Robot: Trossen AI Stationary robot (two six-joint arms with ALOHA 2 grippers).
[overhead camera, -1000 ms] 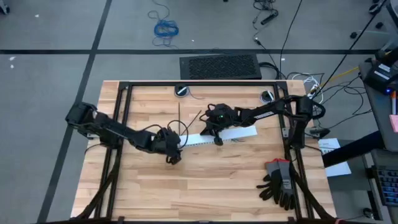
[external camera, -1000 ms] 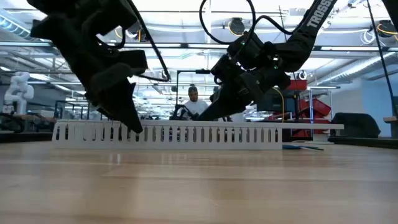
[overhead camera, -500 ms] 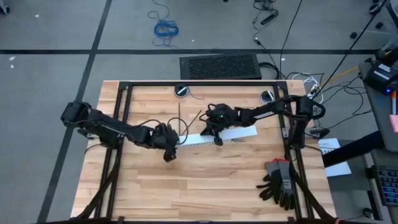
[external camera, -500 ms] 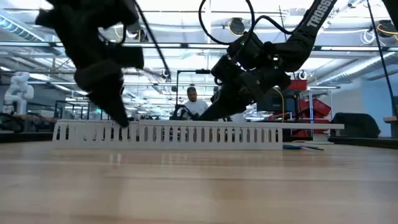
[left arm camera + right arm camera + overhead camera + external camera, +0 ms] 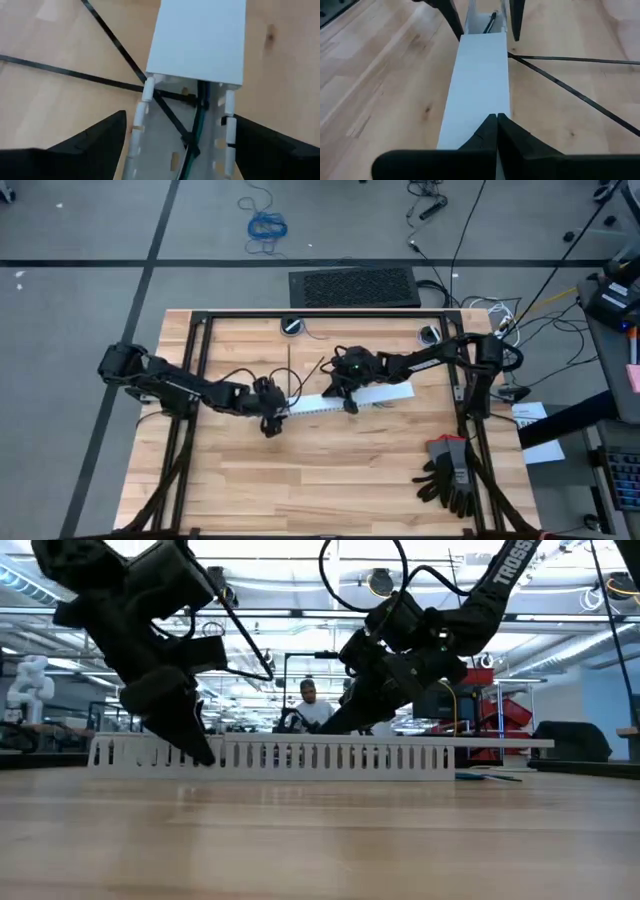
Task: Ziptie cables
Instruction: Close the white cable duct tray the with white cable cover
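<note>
Slotted white plastic duct [image 5: 200,40] lies on a matt, light wood table [image 5: 330,470].

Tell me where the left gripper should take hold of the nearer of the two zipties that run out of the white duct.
Probably the ziptie on its bare stretch over the table, clear of the duct wall. Come straight down, fingers across its width: it lies flat, thin and straight there, while inside the channel the cables crowd it. The left gripper is open over the duct.
</note>
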